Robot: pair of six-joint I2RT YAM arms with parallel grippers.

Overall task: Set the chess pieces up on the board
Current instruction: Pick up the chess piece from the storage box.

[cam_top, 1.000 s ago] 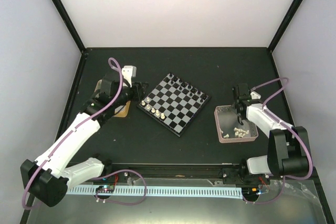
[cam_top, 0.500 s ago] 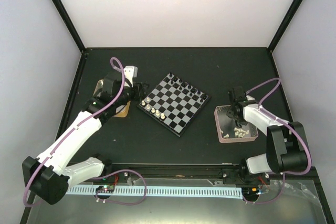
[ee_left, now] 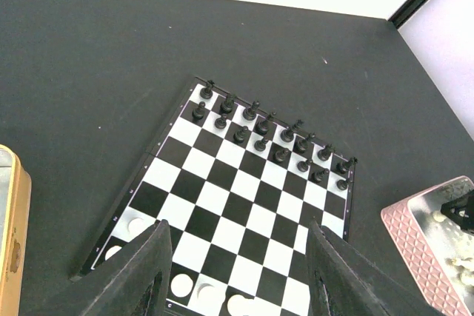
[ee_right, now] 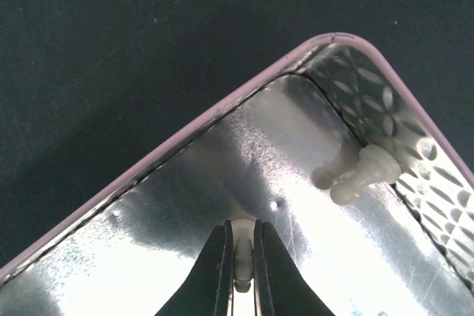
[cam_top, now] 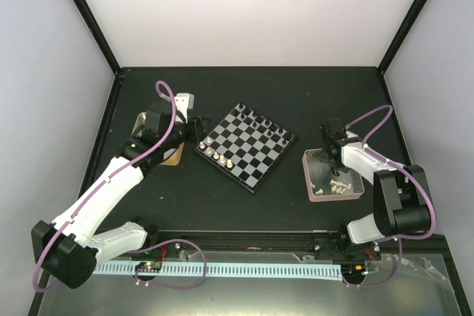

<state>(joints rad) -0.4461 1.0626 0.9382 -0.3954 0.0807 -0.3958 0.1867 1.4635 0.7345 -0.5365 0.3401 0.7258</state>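
Our right gripper (ee_right: pixel 242 246) has its fingers nearly together, pinching a slim cream-white chess piece (ee_right: pixel 243 258) between the tips. It hangs just above the shiny floor of the pink tray (ee_right: pixel 222 105), near one of the tray's rounded corners. A second white piece (ee_right: pixel 363 172) lies on its side against the patterned wall of that corner, apart from the one we grip. From above, we see this gripper (cam_top: pixel 329 155) over the far end of the tray (cam_top: pixel 309 180), with the loose white pieces (cam_top: pixel 339 186) clustered toward the near end. The tray stands to the right of the chessboard (cam_top: pixel 246 146), well apart from it. Our left gripper (ee_left: pixel 237 231) is about half open and holds nothing. Its fingers (ee_left: pixel 144 271) frame the near-left part of the chessboard (ee_left: pixel 244 205) below. A few white pieces on the board (ee_left: pixel 181 284) stand along that near-left edge, just under the fingers. The black pieces (ee_left: pixel 270 135) fill the two rows at the opposite side. A yellow-rimmed tin (ee_left: pixel 15 234) sits at the left, beside the board on the dark table (ee_left: pixel 89 57).
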